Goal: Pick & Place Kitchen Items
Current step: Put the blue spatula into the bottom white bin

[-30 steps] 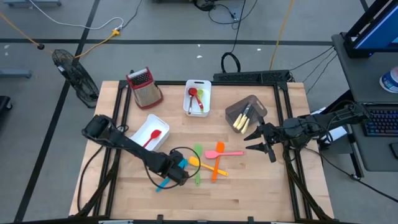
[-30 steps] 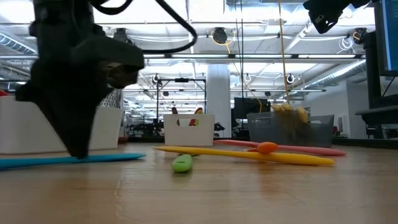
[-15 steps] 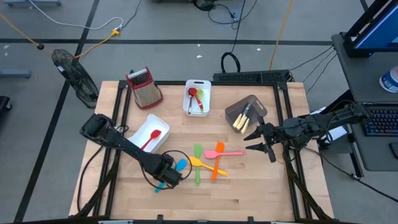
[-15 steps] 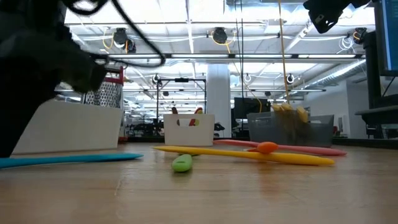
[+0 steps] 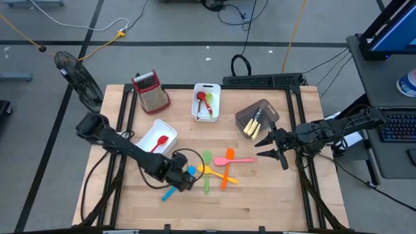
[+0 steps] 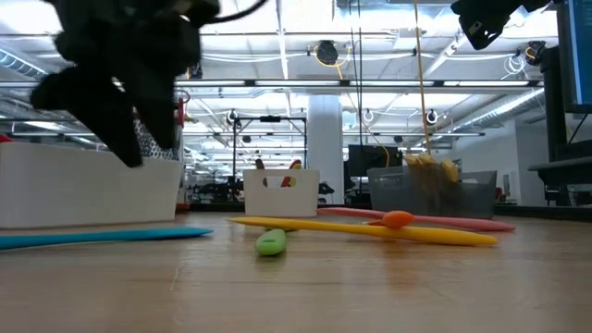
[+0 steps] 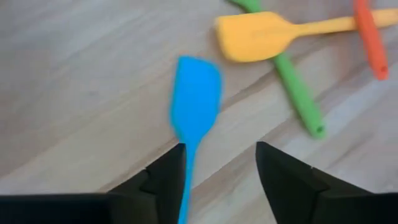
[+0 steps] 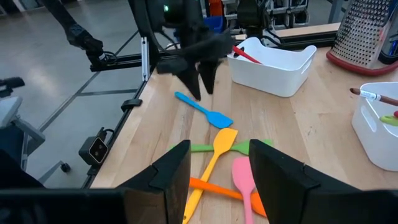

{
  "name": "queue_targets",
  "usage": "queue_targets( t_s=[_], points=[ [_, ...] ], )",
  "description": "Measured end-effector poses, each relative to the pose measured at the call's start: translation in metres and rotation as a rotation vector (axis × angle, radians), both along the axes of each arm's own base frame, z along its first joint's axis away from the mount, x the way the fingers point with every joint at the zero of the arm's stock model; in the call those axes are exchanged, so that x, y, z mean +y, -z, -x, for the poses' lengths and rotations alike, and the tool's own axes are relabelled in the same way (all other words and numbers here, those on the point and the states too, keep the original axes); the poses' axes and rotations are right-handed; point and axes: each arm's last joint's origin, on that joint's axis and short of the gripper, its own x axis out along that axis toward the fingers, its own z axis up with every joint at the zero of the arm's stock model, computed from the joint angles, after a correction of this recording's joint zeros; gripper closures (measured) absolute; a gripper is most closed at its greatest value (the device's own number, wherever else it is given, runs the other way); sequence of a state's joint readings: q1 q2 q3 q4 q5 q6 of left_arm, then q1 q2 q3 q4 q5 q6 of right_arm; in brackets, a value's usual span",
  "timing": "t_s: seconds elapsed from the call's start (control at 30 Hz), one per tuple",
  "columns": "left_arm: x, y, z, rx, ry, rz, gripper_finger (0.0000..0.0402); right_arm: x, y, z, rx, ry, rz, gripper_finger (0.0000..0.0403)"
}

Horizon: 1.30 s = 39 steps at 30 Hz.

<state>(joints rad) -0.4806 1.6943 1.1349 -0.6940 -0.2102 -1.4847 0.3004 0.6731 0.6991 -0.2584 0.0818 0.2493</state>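
Where the left gripper point(image 5: 184, 180) a second ago stood pressed down on the blue spatula point(image 5: 177, 183) with its fingers together, it now hangs lifted off it, fingers spread, nothing between them. Blue spatula lies flat on the table point(image 5: 260, 201), near-left of the utensil pile; its handle runs back between the fingertips in the left wrist view, blade pointing away. In the low view the handle is level on the wood, not raised.

Judgement: the pinch did not take, or was let go; the spatula did not travel. Pick must be tried again. Flat, thin handle on bare wood, so it likely wants a lower, squarer closing.

Just right of it, the loose pile:
- yellow spatula point(image 5: 207, 169), blade close to the blue blade, apart from it
- green utensil point(image 5: 207, 170), lying near-to-far, crossed by the yellow one
- orange utensil point(image 5: 227, 167), crossing the yellow handle
- pink spatula point(image 5: 236, 160), at the far right edge of the pile

None shifted.

Right gripper point(image 5: 262, 147) waits over the right part of the table, fingers apart, empty, unmoved.

Farther back: white bin point(image 5: 151, 132) at left with a red spatula point(image 5: 159, 143) in it; grey bin point(image 5: 245, 113) at right holding cream-handled pieces; second white bin point(image 5: 215, 88) at far centre with red and green utensils; box grater point(image 5: 151, 90) at far left.
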Motion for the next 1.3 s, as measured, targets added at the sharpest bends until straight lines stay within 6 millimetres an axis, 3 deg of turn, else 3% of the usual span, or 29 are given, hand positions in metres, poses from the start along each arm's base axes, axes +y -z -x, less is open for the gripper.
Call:
queue_targets(
  t_s=[0.23,0.6,0.73,0.83,1.0,1.17,1.3],
  points=[
    [0.009,0.026,-0.025,-0.004,0.074,-0.004,0.0167,0.0,0.0,0.0,0.0,0.0,0.0,0.0248],
    [0.011,0.074,-0.033,0.169,0.201,-0.012,0.0165,0.0,0.0,0.0,0.0,0.005,0.003,0.0248],
    [0.01,0.081,-0.032,0.222,0.202,-0.031,0.0168,-0.001,0.0,0.0,-0.004,0.049,0.015,0.0248],
    [0.012,0.082,-0.027,0.278,0.212,-0.046,0.0208,-0.002,0.0,0.0,-0.005,0.053,0.016,0.0248],
    [0.013,0.082,-0.029,0.26,0.249,-0.045,0.0356,-0.002,0.0,0.0,-0.005,0.053,0.016,0.0248],
    [0.014,0.075,-0.03,0.285,0.26,-0.024,0.0387,-0.002,0.0,0.0,-0.005,0.053,0.016,0.0248],
    [0.015,0.047,-0.025,0.251,0.277,0.023,0.0394,-0.002,0.0,0.0,-0.006,0.053,0.016,0.0248]
  ],
)
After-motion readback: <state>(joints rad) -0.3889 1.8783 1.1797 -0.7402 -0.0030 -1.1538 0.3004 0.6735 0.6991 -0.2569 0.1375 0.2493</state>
